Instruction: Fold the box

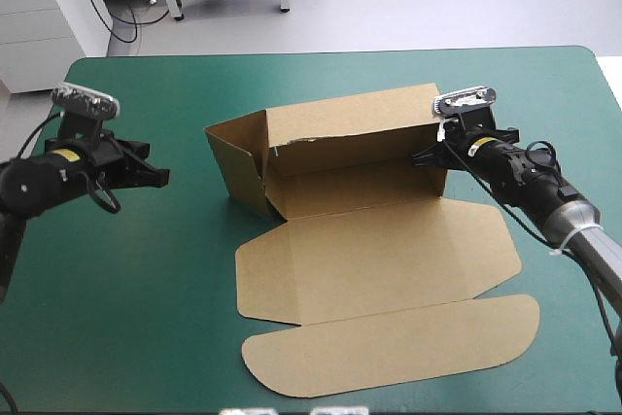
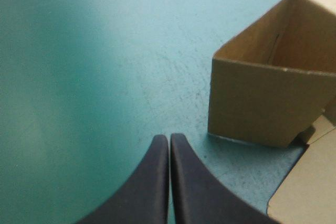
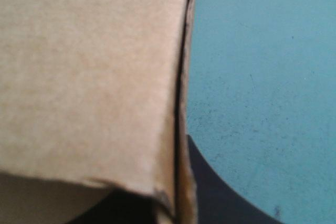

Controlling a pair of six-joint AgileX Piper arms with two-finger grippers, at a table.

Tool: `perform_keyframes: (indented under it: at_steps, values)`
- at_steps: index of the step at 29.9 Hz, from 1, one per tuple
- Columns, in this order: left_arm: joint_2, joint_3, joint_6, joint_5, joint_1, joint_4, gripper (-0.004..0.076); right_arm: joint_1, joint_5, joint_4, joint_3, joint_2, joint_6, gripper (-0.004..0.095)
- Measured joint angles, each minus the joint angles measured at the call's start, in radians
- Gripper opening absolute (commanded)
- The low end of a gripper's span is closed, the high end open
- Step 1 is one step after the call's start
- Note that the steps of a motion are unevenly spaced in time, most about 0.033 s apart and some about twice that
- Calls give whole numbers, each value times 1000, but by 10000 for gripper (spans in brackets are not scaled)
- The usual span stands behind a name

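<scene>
High view: right hand (image 1: 422, 157) clamped on box (image 1: 379, 250) wall; left hand (image 1: 161, 177) together over teal-green cover (image 1: 136, 298).

Teal-green cover (image 2: 105, 66) bare around left gripper (image 2: 169, 139), box (image 2: 262, 103) ahead

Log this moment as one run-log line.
box: back and left walls up, lid flat | left gripper: shut, empty, apart from box | right gripper: shut on the box's right end
</scene>
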Motion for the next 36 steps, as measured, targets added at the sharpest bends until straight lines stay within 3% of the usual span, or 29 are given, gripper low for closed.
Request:
perform_keyframes:
  at_steps: [6, 11, 19, 23, 30, 36]
  values:
    - [-141, 230, -3, -204, 0, 11, -8, 0, 7, 0, -1, 0, 0, -22]
    - [-175, 308, -11, -267, 0, 55, -8, 0, 103, -1, -49, 0, 0, -21]
    - [-175, 315, -116, -277, 0, 170, -8, 0, 465, -3, -236, -2, -3, -22]
    - [-175, 315, -124, -275, 0, 176, -8, 0, 558, 4, -273, -3, -7, -22]
    - [-175, 315, -127, -274, 0, 177, -8, 0, 591, 9, -278, 60, 19, -22]
    - [-175, 315, -127, -274, 0, 176, -8, 0, 450, 30, -299, 143, 26, -17]
